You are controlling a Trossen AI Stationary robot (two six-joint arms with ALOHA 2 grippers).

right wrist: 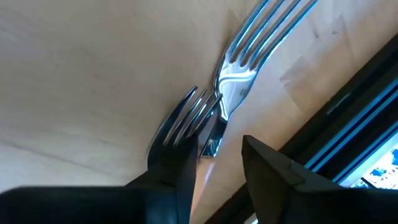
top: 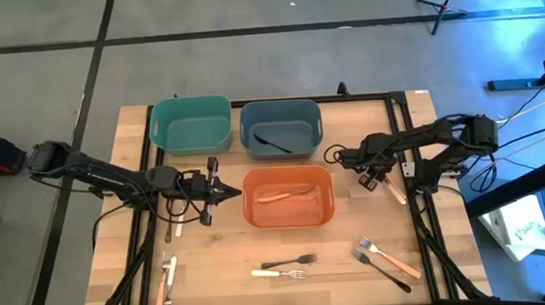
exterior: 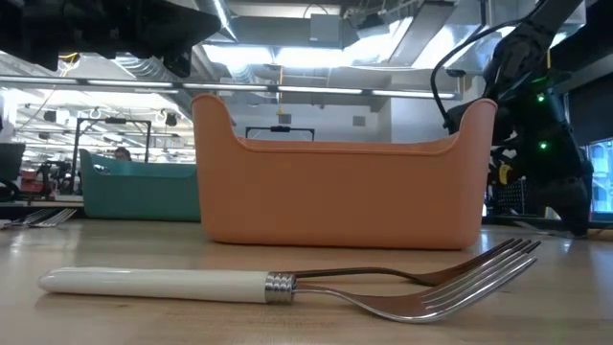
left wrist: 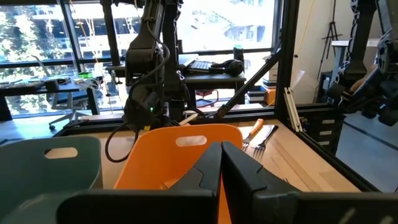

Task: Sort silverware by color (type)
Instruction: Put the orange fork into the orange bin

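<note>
Three bins sit in the upper middle of the high view. The teal bin (top: 190, 124) looks bare inside. The blue-grey bin (top: 281, 124) beside it holds one black utensil (top: 273, 142). The orange bin (top: 289, 196) below them holds one orange-handled piece (top: 278, 195). The left gripper (top: 219, 188) has its fingers pressed together with nothing in them, just left of the orange bin. The right gripper (right wrist: 214, 155) is low over two forks (right wrist: 236, 81) near the table's right edge, its fingers apart around them; it may be touching one, but that is hard to see. More forks (top: 383, 259) lie at the lower right, a white-handled fork (exterior: 287, 285) at the bottom middle, and a few pieces (top: 166, 283) at the lower left. Bare wood stays between them.
</note>
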